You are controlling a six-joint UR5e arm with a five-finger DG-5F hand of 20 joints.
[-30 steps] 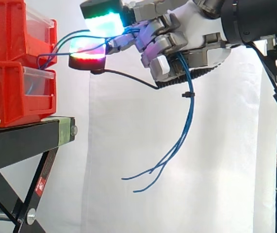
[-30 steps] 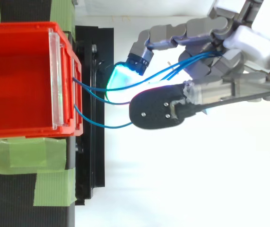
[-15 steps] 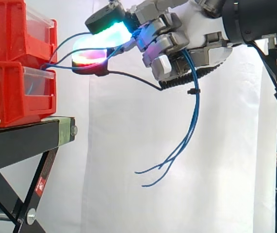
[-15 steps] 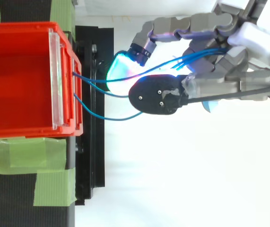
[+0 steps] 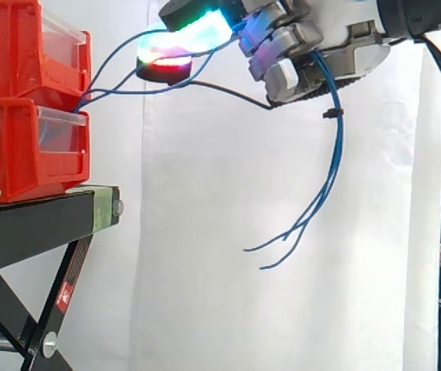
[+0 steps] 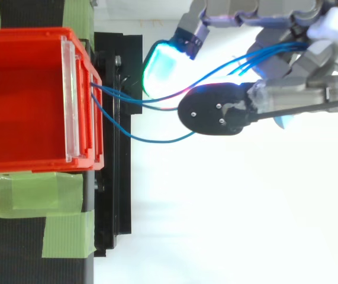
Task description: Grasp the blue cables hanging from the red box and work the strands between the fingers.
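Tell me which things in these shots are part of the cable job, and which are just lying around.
Part of the job:
- blue cables
- red box
- hand, curled round the cables

Just there:
- black stand
- green tape
- white curtain

Glossy red plastic bins (image 5: 19, 147); matt black metal stand (image 5: 27, 232).
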